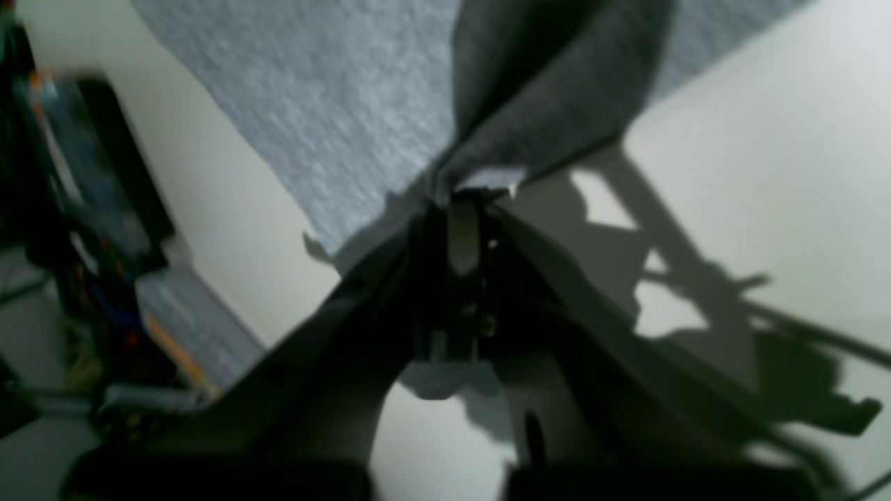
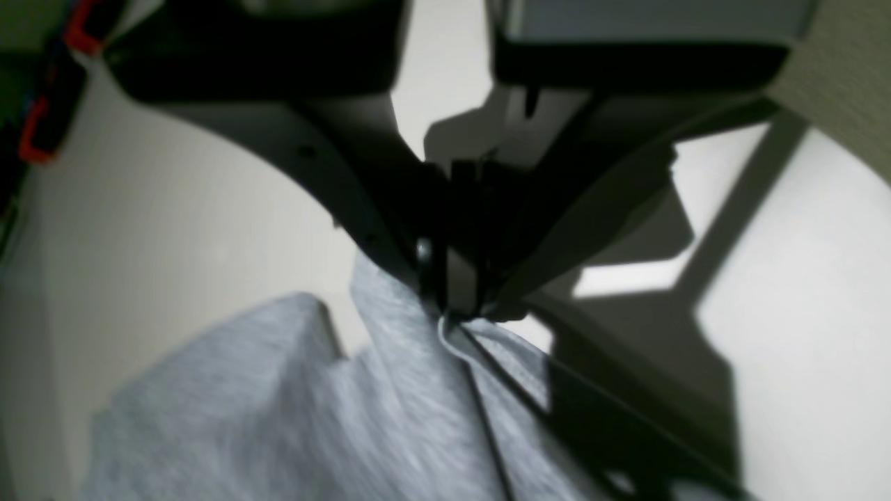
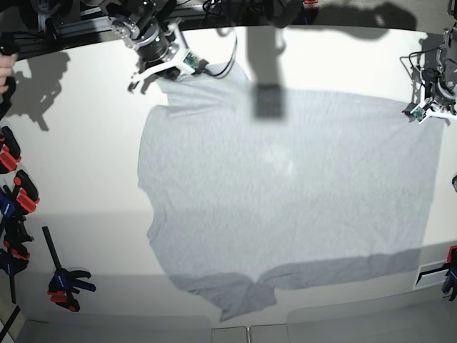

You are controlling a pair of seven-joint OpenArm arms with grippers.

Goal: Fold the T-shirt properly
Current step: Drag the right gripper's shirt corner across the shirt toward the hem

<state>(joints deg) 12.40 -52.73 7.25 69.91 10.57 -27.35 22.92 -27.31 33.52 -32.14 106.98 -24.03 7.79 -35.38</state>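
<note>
Shirt [image 3: 285,186] lies flat below both pincers, its long axis seemingly sideways; left pincer [image 1: 445,198] grips its right-hand top corner, right pincer [image 2: 456,313] (equally near, I judge) grips the left top.

"What colour are the arms?"
"The right arm, black with silvery-grey metal parts [image 3: 146,36], has a small green patch [image 3: 191,60] near its tip. The left arm, dark with pale metallic details [image 3: 439,82], has one too [image 3: 418,112]."
"And up close?"
"Black, tapering left gripper fingers [image 1: 348,341], with small, round, shiny spots [image 1: 489,325]."
"Any cable?"
"A thin black loop [image 3: 230,68] by the right arm."
</note>
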